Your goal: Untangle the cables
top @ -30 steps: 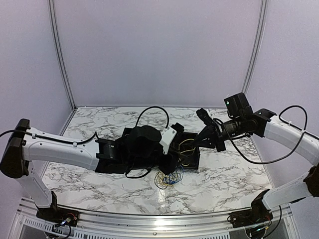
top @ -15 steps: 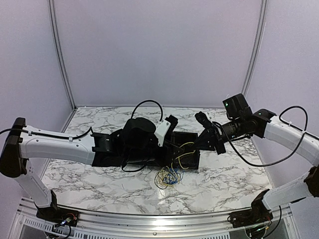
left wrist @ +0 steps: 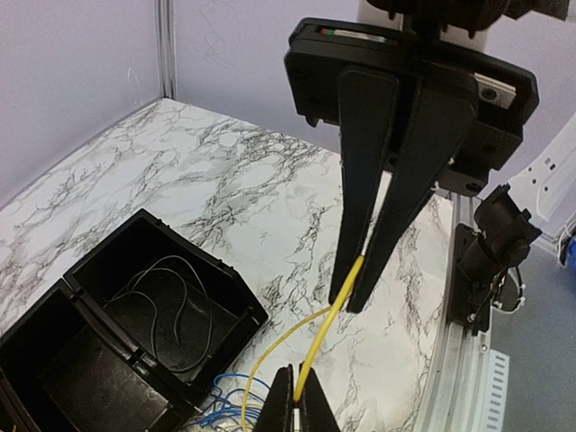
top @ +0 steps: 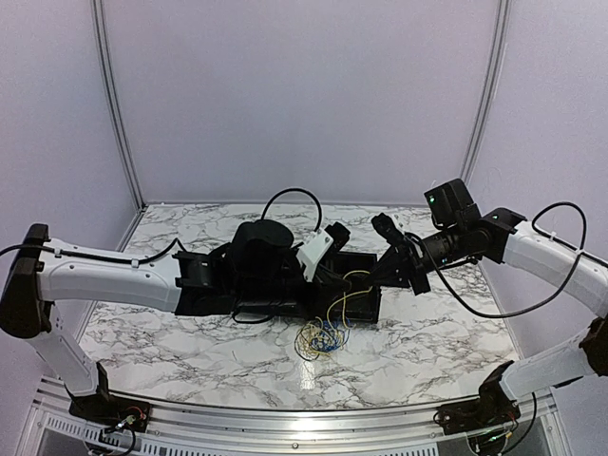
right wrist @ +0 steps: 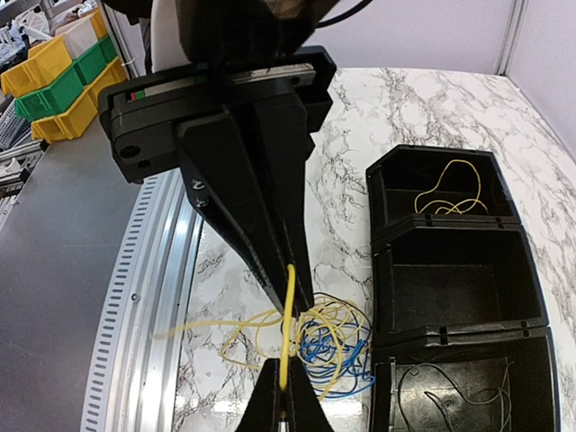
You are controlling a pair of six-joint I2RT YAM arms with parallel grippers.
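**Overhead view.** A compartmented tray (top: 372, 306) sits mid-bench (top: 142, 342). The tangle of cables (top: 321, 339) lies on the bench just before the tray's near edge. The left end effector (top: 344, 277), coming from the left, and the right end effector (top: 372, 274), coming from the right, meet tip to tip above the bench by the tray. Each is pinched on one strand (left wrist: 331, 315) stretched between them.

**Right wrist view.** The tray lies to the right of the tangle. A loose cable (right wrist: 448, 193) rests in the tray's farthest compartment and thin wires (right wrist: 450, 389) in its nearest.
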